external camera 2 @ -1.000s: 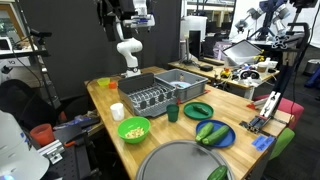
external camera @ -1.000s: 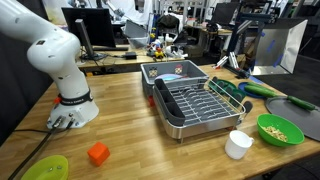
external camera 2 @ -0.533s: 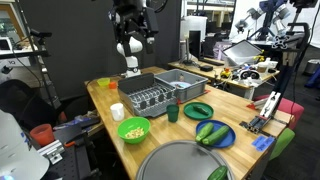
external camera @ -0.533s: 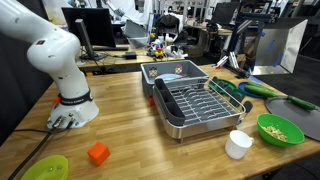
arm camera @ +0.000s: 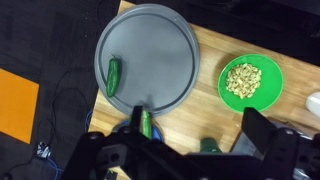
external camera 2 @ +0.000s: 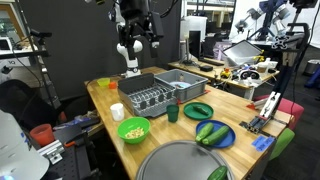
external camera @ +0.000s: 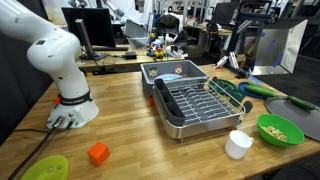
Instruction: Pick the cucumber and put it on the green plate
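Wrist view: cucumber perhaps astride grey tray rim.

The wrist view looks straight down past the claw onto the tabletop far below. Both exterior views look obliquely across the dish rack.

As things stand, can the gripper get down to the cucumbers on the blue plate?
Probably yes. The gripper hangs high, jaws open, and the cucumbers lie uncovered on the blue plate, nothing above them.
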### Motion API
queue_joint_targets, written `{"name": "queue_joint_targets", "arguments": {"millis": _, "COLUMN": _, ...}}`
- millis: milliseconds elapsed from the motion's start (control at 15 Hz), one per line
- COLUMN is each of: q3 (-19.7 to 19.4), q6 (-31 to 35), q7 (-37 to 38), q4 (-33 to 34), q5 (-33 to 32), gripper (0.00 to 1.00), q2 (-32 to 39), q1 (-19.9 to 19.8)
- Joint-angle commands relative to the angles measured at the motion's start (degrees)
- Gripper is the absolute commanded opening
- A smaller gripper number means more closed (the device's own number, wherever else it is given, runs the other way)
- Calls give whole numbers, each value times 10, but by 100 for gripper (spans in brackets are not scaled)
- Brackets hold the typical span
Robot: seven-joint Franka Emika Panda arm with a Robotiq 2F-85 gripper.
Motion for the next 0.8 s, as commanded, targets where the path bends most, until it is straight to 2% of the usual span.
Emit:
{"name": "queue_joint_targets", "arguments": {"millis": 0, "q3": 8, "q6": -1, "q7": -3, "q4": 1, "q5": 4, "gripper": 100, "q2": 1, "q1": -9}}
{"name": "queue_joint_targets", "arguments": {"millis": 267, "q3": -1, "q6": 5, "q7": -8, "q4": 3, "q5": 12, "gripper": 100, "q2": 22, "q1": -10}}
{"name": "queue_joint_targets", "arguments": {"millis": 733, "q3": -37, "q6": 122, "q7": -20, "q4": 3, "q5": 80, "gripper": 100, "q2": 138, "q1": -29}}
